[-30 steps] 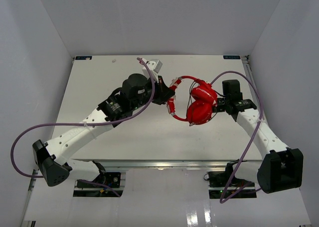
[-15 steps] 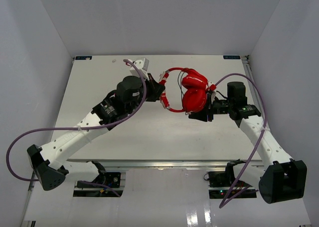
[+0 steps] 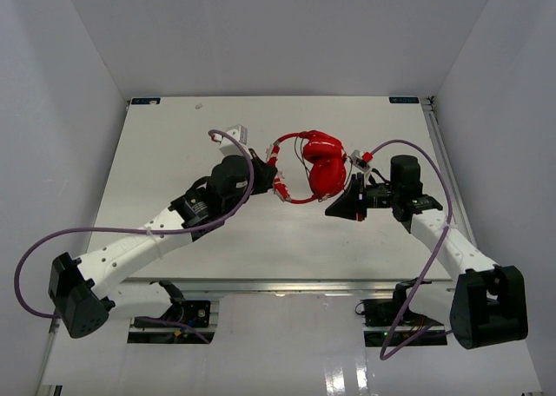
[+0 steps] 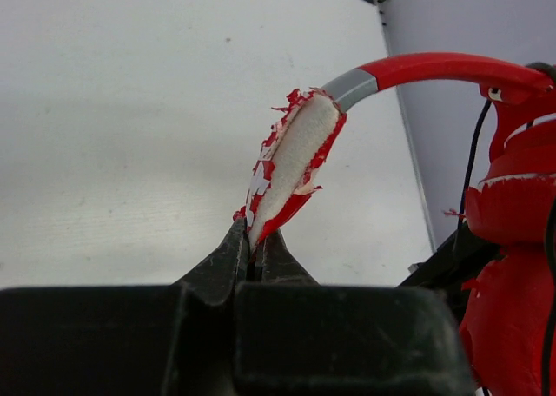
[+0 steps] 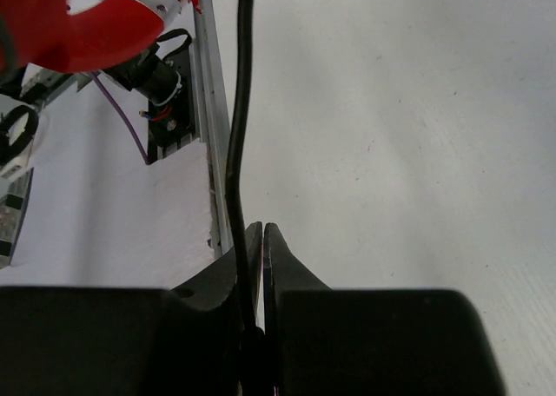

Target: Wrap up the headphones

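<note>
The red headphones point(image 3: 323, 172) are held up over the middle of the table between both arms. My left gripper point(image 3: 271, 172) is shut on the frayed whitish padding of the band point(image 4: 291, 161), pinched at the fingertips point(image 4: 254, 237). The red ear cups point(image 4: 512, 240) hang to its right, with the thin black cable point(image 4: 472, 166) running down beside them. My right gripper point(image 3: 334, 208) sits just right of and below the ear cups. In the right wrist view it point(image 5: 262, 233) is shut on the black cable point(image 5: 241, 101), which rises toward the red headphones point(image 5: 78, 31).
Thick purple robot cables point(image 3: 113, 231) loop from both arms. A metal rail point(image 3: 287, 285) runs along the table's near edge, with the arm base motors in front of it. White walls close in the left, right and back sides.
</note>
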Controlling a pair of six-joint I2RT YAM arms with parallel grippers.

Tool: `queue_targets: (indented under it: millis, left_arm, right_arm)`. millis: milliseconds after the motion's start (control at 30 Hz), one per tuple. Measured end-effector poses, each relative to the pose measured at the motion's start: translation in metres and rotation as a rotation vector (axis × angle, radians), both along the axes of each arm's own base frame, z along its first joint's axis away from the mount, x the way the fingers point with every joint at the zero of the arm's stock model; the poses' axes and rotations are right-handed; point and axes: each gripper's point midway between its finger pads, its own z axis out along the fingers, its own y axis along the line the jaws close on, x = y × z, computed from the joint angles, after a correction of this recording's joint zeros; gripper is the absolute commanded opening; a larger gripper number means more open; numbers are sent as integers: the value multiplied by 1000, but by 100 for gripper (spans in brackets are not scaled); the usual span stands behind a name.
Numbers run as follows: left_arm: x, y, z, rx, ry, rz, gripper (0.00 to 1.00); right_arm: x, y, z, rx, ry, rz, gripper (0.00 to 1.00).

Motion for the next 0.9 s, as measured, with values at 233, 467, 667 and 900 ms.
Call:
queue_targets:
  millis: [233, 467, 667, 900]
  left_arm:
    - [7, 28, -90, 18, 145, 161, 0]
    - [36, 33, -161, 23, 278, 258, 0]
    - [63, 19, -213, 68, 398, 272, 0]
    - [94, -21, -236, 78, 466, 220, 0]
  right_arm:
    - [12, 6, -36, 10, 195, -6, 8]
    - [25, 9, -96, -22, 424, -14, 8]
    - [33, 6, -132, -54, 533, -47, 8]
    - [47, -5, -152, -72, 570, -107, 8]
